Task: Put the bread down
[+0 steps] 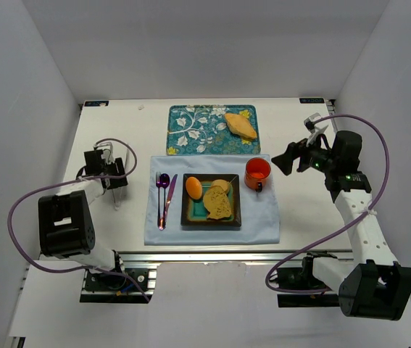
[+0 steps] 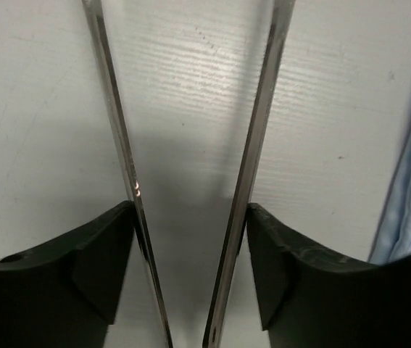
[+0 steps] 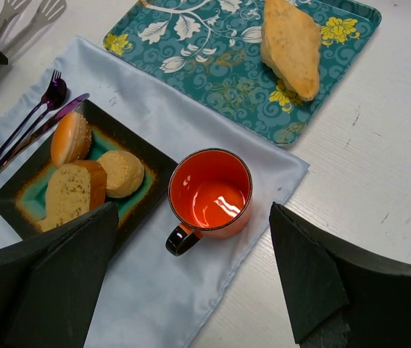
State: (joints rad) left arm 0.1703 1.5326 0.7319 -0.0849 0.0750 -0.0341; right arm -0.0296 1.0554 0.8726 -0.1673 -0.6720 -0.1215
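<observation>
A dark square plate (image 1: 185,212) on a light blue cloth holds a glossy orange oval roll (image 1: 193,188), a small round tan bun (image 1: 221,185) and a brown-crusted toast slice (image 1: 218,205). The right wrist view shows the roll (image 3: 70,136), bun (image 3: 121,172) and toast (image 3: 67,194) too. A larger bread piece (image 1: 240,125) lies on the teal floral tray (image 1: 191,132). My left gripper (image 1: 112,177) is opening around metal tongs (image 2: 256,138), low over the table left of the cloth; the tongs hold nothing. My right gripper (image 1: 292,156) is open and empty, above and right of the mug.
An orange mug (image 1: 257,174) stands on the cloth (image 1: 263,217) right of the plate. A purple fork and knife (image 1: 163,196) lie left of the plate. White walls enclose the table on three sides.
</observation>
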